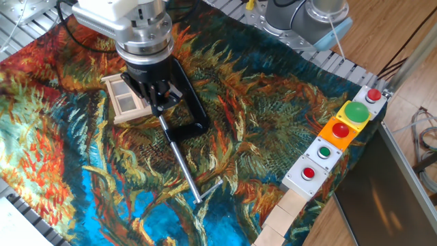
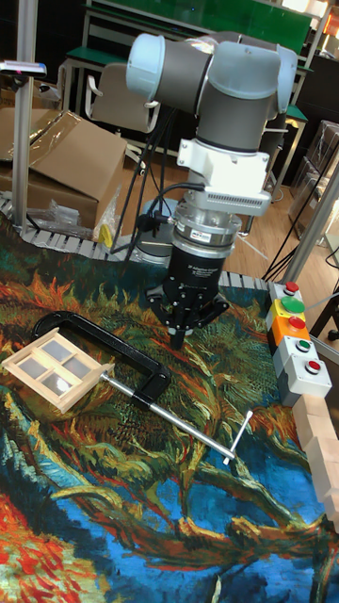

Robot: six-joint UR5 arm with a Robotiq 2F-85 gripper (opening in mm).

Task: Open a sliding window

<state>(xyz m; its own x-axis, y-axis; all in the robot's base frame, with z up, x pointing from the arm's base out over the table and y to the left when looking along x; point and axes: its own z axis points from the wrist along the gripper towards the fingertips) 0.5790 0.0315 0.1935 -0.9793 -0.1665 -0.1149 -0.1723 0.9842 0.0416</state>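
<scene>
Light-wood sliding window (image 2: 55, 366), 4 translucent panes, flat on cloth.

Hidden and cut-off parts

In the fixed view, upper left, the gripper (image 1: 158, 97) covers the sliding window's (image 1: 125, 101) right half; we cannot judge its jaws.

I see pale matt wood sliding window (image 2: 55, 363), matt black clamp (image 2: 113, 353) with shiny metal rod, printed cloth (image 1: 273, 123)

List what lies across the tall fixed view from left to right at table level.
sliding window → black C-clamp with its screw rod → wooden blocks at the right edge. The gripper hangs above the clamp, and the button boxes sit farther back right.
</scene>
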